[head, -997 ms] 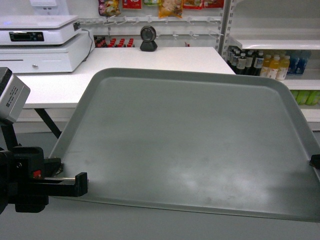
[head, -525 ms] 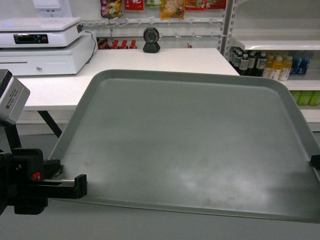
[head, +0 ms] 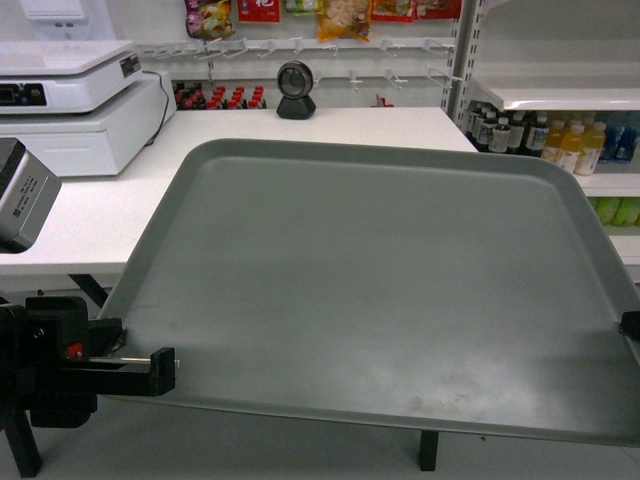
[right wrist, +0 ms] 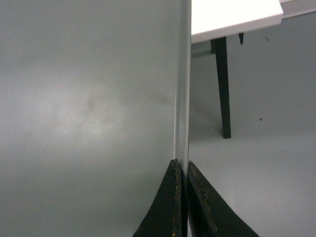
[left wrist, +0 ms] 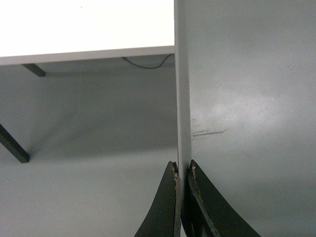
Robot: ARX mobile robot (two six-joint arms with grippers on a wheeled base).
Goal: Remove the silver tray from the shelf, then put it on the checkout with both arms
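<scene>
The silver tray [head: 380, 290] hangs level in front of me and fills most of the head view. My left gripper [head: 125, 350] is shut on its left rim near the front corner. Only a black tip of my right gripper [head: 630, 323] shows, at the tray's right edge. In the left wrist view the left gripper [left wrist: 183, 168] pinches the rim of the tray [left wrist: 247, 98]. The right gripper [right wrist: 181, 164] pinches the opposite rim of the tray [right wrist: 89, 98]. The white checkout [head: 330, 120] lies just beyond the tray's far edge. The shelf [head: 560, 97] stands at the back right.
A black round-headed scanner [head: 295, 88] stands at the checkout's back edge. A white cash register with a scale [head: 70, 100] occupies its left end. Bottles [head: 540, 135] fill a lower shelf at the right. Black table legs [right wrist: 222, 84] stand on the grey floor.
The checkout, scanner and register have shifted left and lower in the head view and look nearer. A table leg now shows below the tray. Both grips on the tray are unchanged.
</scene>
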